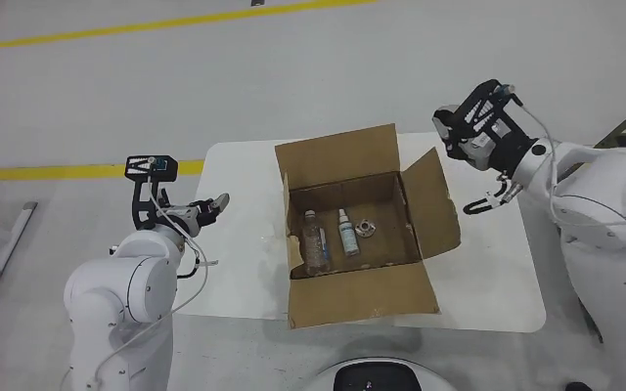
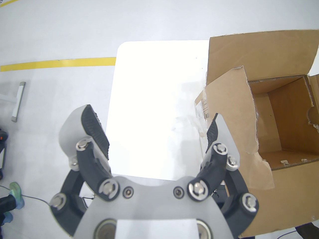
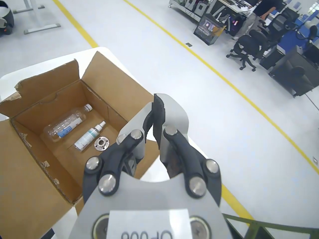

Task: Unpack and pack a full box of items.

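Note:
An open cardboard box (image 1: 421, 210) (image 2: 286, 100) (image 3: 30, 150) stands on the white table (image 1: 489, 283), flaps spread outward. Inside lie a clear plastic bottle (image 1: 313, 242) (image 3: 64, 125), a small white spray bottle (image 1: 348, 233) (image 3: 89, 135) and a round metal flange (image 1: 366, 229) (image 3: 101, 144). My left gripper (image 1: 210, 207) (image 2: 152, 125) hovers open and empty at the table's left edge, short of the box. My right gripper (image 1: 450, 127) (image 3: 154, 115) is raised beyond the box's far right corner, shut with nothing between its pads.
Bare white tabletop (image 2: 149, 88) lies left of the box, and more (image 1: 489, 254) to its right. Yellow floor lines (image 1: 88, 170) run behind the table. Desks, chairs and shelving (image 3: 249, 26) stand far off in the room.

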You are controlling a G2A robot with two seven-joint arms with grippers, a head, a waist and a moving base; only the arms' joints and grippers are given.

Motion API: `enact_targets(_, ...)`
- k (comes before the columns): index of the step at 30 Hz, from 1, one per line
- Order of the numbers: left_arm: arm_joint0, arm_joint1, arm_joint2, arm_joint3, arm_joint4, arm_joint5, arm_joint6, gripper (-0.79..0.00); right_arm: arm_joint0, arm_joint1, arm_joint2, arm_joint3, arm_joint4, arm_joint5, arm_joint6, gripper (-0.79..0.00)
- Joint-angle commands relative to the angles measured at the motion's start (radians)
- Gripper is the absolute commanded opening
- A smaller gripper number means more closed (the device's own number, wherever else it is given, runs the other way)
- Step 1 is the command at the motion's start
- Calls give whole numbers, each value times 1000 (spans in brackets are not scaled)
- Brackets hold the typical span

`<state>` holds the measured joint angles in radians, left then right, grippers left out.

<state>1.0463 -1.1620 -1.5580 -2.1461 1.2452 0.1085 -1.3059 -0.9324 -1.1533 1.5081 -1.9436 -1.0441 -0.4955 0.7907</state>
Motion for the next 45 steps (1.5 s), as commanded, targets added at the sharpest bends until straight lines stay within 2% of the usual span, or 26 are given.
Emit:
enact_targets(1, 0, 0, 0, 0, 0, 0, 0, 0, 2, 0, -5, 2, 0, 0, 0, -785)
enact_targets(8, 0, 0, 0, 0, 0, 0, 0, 0, -7, 0, -6, 5, 1, 5, -8, -785)
enact_targets(17, 0, 0, 0, 0, 0, 0, 0, 0, -191, 6, 151, 11, -59, 133, -355, -785)
enact_targets(23, 0, 0, 0, 0, 0, 0, 0, 0, -357, 10, 243, 78, -136, 163, -512, -785)
enact_targets(25, 0, 0, 0, 0, 0, 0, 0, 0, -403, 7, 248, 113, -104, 186, -552, -785)
enact_targets(28, 0, 0, 0, 0, 0, 0, 0, 0, -441, 1, 214, 159, -64, 198, -580, -785)
enact_targets(31, 0, 0, 0, 0, 0, 0, 0, 0, -425, -5, 153, 186, -41, 185, -596, -785)
enact_targets(38, 0, 0, 0, 0, 0, 0, 0, 0, -293, -24, -66, 226, -53, 122, -595, -785)
enact_targets(45, 0, 0, 0, 0, 0, 0, 0, 0, -210, -32, -200, 263, -109, 29, -530, -785)
